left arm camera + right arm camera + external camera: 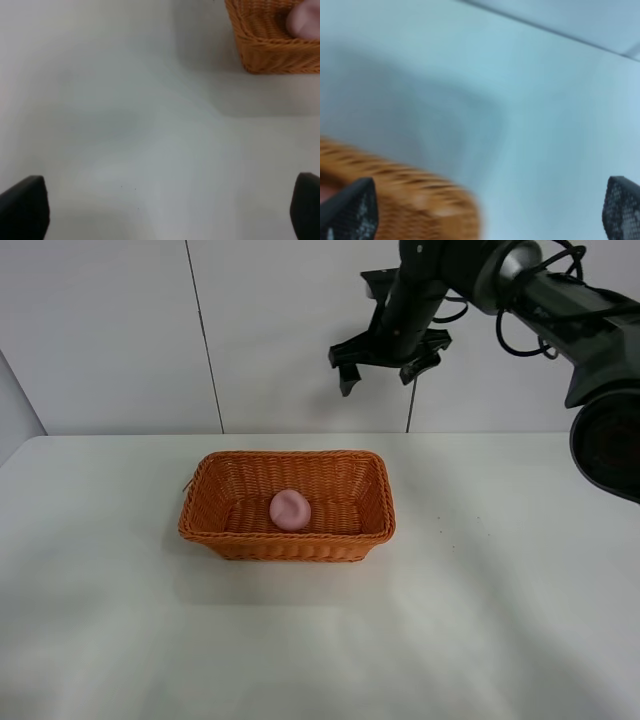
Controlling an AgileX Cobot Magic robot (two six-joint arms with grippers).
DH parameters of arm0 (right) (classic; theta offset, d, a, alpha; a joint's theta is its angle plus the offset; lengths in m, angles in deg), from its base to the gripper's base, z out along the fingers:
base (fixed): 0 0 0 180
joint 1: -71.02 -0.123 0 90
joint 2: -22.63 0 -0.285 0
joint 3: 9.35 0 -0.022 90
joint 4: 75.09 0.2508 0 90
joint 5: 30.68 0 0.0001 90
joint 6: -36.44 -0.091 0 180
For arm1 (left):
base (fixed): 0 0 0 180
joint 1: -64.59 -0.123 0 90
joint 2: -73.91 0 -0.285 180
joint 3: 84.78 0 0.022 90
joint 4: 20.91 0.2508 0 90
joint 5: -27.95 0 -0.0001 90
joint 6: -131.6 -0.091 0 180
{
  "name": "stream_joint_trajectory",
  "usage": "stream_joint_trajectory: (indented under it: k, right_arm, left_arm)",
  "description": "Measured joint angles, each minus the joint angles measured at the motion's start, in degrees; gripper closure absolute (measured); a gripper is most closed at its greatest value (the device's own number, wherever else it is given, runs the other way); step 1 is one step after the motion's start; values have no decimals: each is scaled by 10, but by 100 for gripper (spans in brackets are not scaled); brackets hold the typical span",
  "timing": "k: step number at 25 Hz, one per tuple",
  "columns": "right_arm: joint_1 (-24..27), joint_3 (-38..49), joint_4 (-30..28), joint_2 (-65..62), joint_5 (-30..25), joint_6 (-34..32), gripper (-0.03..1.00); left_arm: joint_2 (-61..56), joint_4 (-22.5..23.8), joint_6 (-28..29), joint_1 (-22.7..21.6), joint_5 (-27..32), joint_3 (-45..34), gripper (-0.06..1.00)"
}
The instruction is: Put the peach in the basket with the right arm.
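The peach (290, 510) sits on the floor of the basket (288, 546), approx mid-basket and clear of the walls, so the task looks done as things lie. The right gripper (380, 376) hangs high above & behind the basket's far right corner, fingers spread wide w/ nothing between them. Its wrist cam shows both tips far apart over a blurred basket rim and the white table (500, 600). The left gripper (165, 210) isn't in the exterior view. Its wrist cam shows 2 tips wide apart, empty, over bare table w/ a basket corner near. Handling, as a judgement: the peach looks small, light & matte, so prob. not slippery. Soft vs rigid can't be told, and the rounded shape could roll. If regrasped, it is best taken from above across its widest middle, w/ jaws kept clear of the wicker walls.
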State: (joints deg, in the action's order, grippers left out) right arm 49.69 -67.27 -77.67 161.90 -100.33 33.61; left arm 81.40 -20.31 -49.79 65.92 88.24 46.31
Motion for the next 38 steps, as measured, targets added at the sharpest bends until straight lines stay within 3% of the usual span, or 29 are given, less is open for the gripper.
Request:
stream_joint_trajectory:
  k: [5, 12, 23, 30, 38]
  right_arm:
    - [87, 0, -2, 0, -1, 0, 27]
    - [170, 1, -3, 0, -1, 1, 27]
    - [171, 29, 3, -14, -2, 1, 27]
    - [171, 169, 3, -120, -1, 1, 27]
    - [171, 441, 3, -333, 0, 2, 27]
  left_arm:
    - [0, 0, 0, 0, 0, 0, -4]
    - [0, 0, 0, 0, 0, 0, -4]
    - [0, 0, 0, 0, 0, 0, -4]
    - [0, 0, 0, 0, 0, 0, -4]
    - [0, 0, 0, 0, 0, 0, -4]
